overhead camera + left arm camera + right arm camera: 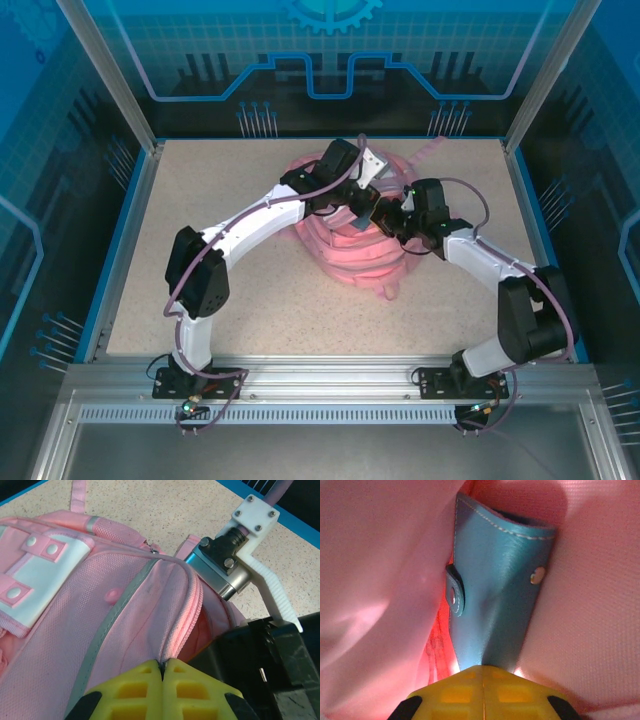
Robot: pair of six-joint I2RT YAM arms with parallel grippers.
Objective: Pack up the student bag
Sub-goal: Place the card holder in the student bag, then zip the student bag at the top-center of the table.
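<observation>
Left gripper [162,680] is clamped shut on the bag's [75,630] zip edge, holding the mouth open; the bag lies mid table [200,200]. Right gripper [483,680], deep inside the bag, pinches a blue case [495,580] by its end. The step looks like insertion; next it should release the case and back out cleanly.

Item: one bag [345,258], a soft pink fabric backpack, slumped in a heap at mid-table [200,210], toward the far side. Its front bore a white patch with pink studded tabs, grey reflective piping and a pink zip; one pink strap trailed behind. The zipped compartment gaped open, and a blue stitched snap-tab case [495,590] stood between the pink inner walls.
</observation>
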